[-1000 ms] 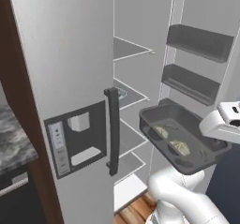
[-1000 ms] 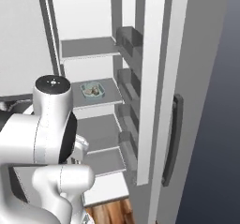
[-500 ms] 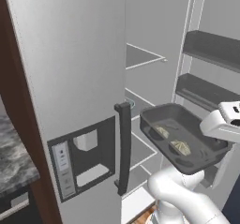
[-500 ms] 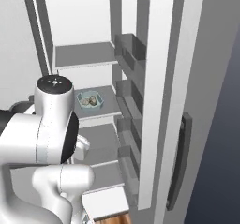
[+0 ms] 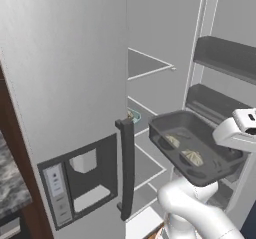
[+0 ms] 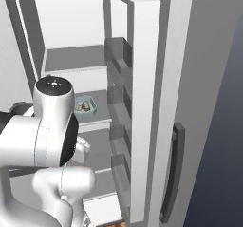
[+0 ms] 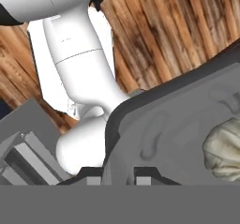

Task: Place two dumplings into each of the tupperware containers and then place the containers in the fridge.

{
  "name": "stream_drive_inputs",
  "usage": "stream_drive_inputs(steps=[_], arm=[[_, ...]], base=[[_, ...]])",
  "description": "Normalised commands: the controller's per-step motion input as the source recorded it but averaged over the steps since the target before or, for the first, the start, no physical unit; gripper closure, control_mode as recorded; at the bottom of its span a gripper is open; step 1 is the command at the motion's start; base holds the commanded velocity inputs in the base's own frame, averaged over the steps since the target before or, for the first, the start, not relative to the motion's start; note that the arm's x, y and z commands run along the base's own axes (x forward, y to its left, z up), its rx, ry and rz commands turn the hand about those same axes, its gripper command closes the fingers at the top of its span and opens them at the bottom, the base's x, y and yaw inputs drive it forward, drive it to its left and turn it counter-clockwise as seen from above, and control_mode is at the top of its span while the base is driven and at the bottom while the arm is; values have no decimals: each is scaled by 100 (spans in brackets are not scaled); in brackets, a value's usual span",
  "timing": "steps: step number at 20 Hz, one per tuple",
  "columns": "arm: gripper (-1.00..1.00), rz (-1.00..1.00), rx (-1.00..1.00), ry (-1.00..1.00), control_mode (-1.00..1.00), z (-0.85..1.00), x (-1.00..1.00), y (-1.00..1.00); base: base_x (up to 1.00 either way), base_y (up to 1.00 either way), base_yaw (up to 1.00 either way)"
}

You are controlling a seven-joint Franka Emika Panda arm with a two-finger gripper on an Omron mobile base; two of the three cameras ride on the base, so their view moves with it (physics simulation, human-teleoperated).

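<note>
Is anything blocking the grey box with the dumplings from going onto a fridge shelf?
Nothing visible does. The gripper holds the dark grey container by its rim in front of the open fridge, and the white shelves beyond it look bare. The teal container already sits on another shelf, off to the side.

The dark grey tub [image 5: 197, 150] hangs in the air in front of the open fridge [image 5: 65, 83], tilted slightly, with two tan pleated dumplings [image 5: 192, 157] lying inside it, one nearer its middle and one toward its far end. In the hand view its raised rim [image 7: 123, 109] is seen close up, with one dumpling [image 7: 224, 149] on its floor. The pale teal tub [image 6: 86, 106] sits on a white fridge shelf [image 6: 97, 119], with dumplings in it.
</note>
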Motion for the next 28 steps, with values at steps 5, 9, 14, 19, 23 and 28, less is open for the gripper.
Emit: stream_drive_inputs(steps=[5,9,14,19,23,28], arm=[[100,0,0,0,100,0,0,0],[100,0,0,0,100,0,0,0],[100,-3,1,-24,-100,48,2,0],[100,-11,1,-46,-100,99,7,0],[100,-15,4,-13,-100,53,57,-16],[100,-13,0,-8,-100,12,62,3]], base=[[54,-1,0],[45,0,0],[9,0,0],[0,0,0],[0,0,0],[0,0,0]])
